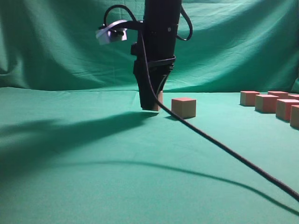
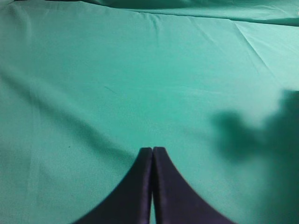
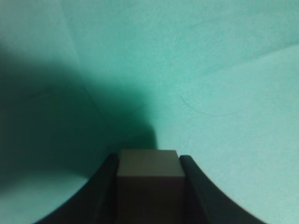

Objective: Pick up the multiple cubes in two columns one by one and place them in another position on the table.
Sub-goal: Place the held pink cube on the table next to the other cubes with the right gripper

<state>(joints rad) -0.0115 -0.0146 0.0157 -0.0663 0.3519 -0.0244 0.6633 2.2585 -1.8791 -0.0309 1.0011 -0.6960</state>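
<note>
The right gripper (image 3: 148,186) stands near the middle of the counter (image 1: 84,186), its fingers (image 3: 105,196) clamped on opposite flat sides of one cube (image 3: 148,179), touching or nearly touching the cloth. A placed cube (image 1: 183,107) sits just beside it; the remaining cubes (image 1: 273,103) cluster at the right edge. The blocks look light, rigid and matte, so a grip across parallel faces should hold. The left gripper (image 2: 153,151) hovers pressed together, empty. No writing shows anywhere.

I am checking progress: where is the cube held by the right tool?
In the exterior view, the held cube sits at table level, centre, just left of a lone cube.
</note>
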